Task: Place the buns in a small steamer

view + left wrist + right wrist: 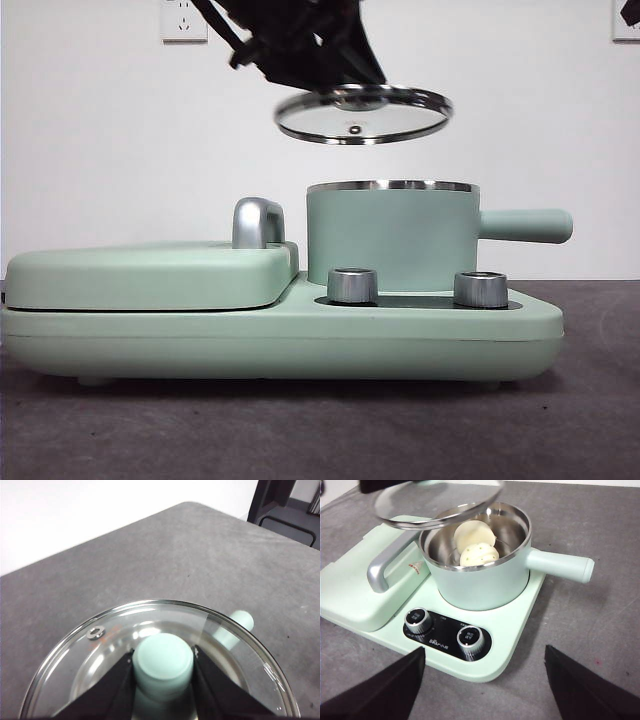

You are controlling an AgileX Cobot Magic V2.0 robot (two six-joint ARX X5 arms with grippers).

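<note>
left gripper (163,680) clamping the lid (362,113) knob, hovering it upper centre above steamer (390,240); both buns (475,544) inside, ready for covering.

Dark grey, matte table (320,430) fills the lower part of the front view and most of both wrist views. One mint-green cooker base (300,345) sits directly on it, centre frame, on small feet. The small steamer (392,238) stands on that base, not on the table.
</note>
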